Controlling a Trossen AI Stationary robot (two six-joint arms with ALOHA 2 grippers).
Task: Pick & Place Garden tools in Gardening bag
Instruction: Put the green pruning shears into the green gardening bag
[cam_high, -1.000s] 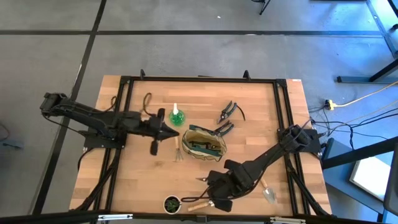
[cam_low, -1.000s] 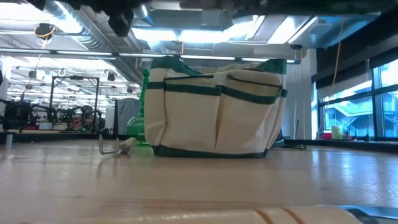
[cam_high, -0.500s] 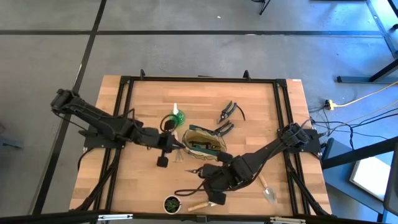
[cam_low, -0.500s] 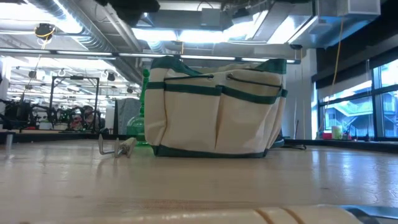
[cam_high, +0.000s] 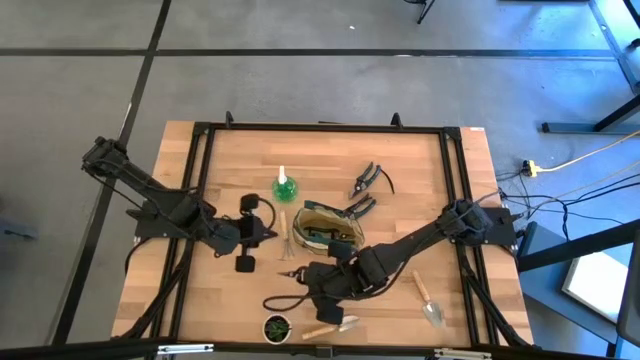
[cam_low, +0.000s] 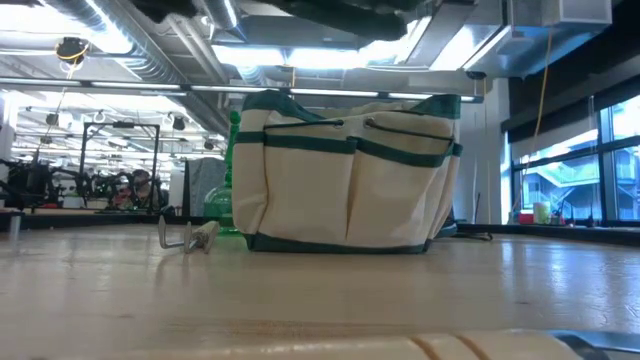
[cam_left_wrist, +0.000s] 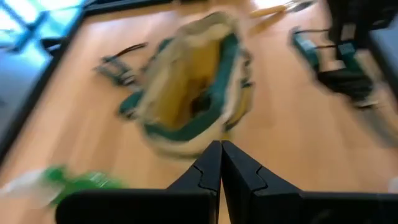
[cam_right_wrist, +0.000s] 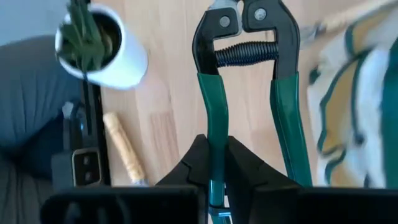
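Right end effector (cam_right_wrist: 214, 163) pinches one green handle of the pruners (cam_right_wrist: 245, 93), lifted near the bench's front edge, just beside the gardening bag (cam_high: 330, 232) at centre. Steel and stiff, heavy at the head, sprung handles: a one-handle grip could swivel. Left end effector (cam_left_wrist: 221, 163) hangs closed, empty, facing the bag.

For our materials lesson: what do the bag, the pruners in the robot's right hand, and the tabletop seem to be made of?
Gardening bag: soft tan fabric with green trim, seams and pockets showing. Pruners: dark metal head with a coiled spring, glossy green grips, probably plastic coating. Table: pale wood planks, smooth, with visible grain.
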